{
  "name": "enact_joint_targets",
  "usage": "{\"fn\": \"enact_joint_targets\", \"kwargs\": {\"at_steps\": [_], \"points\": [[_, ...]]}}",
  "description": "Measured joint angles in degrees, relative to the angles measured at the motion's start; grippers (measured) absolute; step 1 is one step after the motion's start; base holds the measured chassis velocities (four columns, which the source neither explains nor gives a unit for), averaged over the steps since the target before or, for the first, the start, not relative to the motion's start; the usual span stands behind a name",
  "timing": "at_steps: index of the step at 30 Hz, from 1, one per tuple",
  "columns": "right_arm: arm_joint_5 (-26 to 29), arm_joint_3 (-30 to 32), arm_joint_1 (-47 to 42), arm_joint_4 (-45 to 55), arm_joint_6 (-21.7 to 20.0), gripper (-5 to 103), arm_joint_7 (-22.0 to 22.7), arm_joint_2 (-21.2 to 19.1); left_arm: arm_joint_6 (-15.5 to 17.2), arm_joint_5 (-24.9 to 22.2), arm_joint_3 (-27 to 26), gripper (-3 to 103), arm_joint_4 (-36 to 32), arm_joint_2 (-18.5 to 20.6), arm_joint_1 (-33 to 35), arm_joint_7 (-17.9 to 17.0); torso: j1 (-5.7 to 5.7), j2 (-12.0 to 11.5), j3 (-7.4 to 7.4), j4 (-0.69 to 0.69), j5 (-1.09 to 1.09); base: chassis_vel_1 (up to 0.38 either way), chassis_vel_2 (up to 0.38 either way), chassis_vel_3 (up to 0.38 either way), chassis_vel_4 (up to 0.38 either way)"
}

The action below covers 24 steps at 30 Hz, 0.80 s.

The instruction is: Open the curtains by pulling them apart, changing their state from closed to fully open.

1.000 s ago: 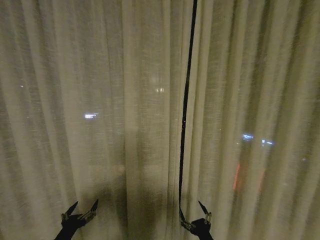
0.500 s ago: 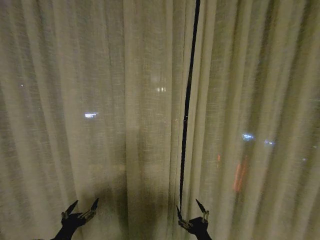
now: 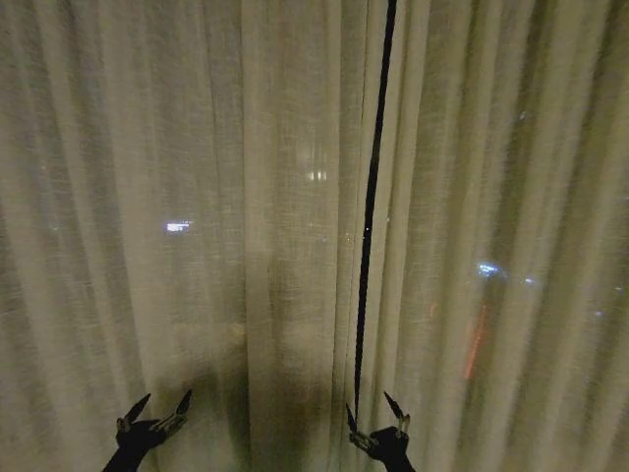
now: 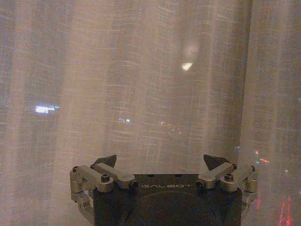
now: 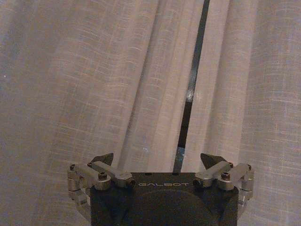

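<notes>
Two sheer off-white curtains hang before me, the left panel (image 3: 197,216) and the right panel (image 3: 501,216), with a thin dark gap (image 3: 371,216) between them. My left gripper (image 3: 155,412) stands open low in the head view, close to the left panel (image 4: 141,94) with nothing between its fingers. My right gripper (image 3: 372,418) is open just below the gap, its fingers to either side of the slit (image 5: 190,94), holding no fabric. In the right wrist view, both panel edges (image 5: 155,103) hang in front of the open fingers.
City lights glow through the fabric: white spots at the left (image 3: 177,227) and centre (image 3: 314,176), blue and red ones at the right (image 3: 486,268). Pleated fabric spans the whole width ahead.
The right gripper has edged slightly left, so the gap now lies between its fingers. The gap's top has drifted slightly right. The left gripper has stayed put.
</notes>
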Motion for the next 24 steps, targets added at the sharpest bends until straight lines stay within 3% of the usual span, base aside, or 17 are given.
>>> {"fn": "enact_joint_targets", "kwargs": {"at_steps": [10,24], "points": [[0.0,0.0,-0.3,0.4,0.0,100,0.0,0.0,-0.9,0.2,-0.3,100,-0.7,-0.2,0.9,-0.1,-0.03,0.0,-0.02,0.01,-0.01,-0.055,-0.036,0.054,0.027],[-0.6,0.0,-0.6,0.9,1.4,100,-0.2,0.0,-1.5,0.2,-0.2,100,-1.1,-0.3,0.9,0.0,-0.02,0.0,0.0,0.0,0.0,-0.162,-0.054,0.182,0.038]]}}
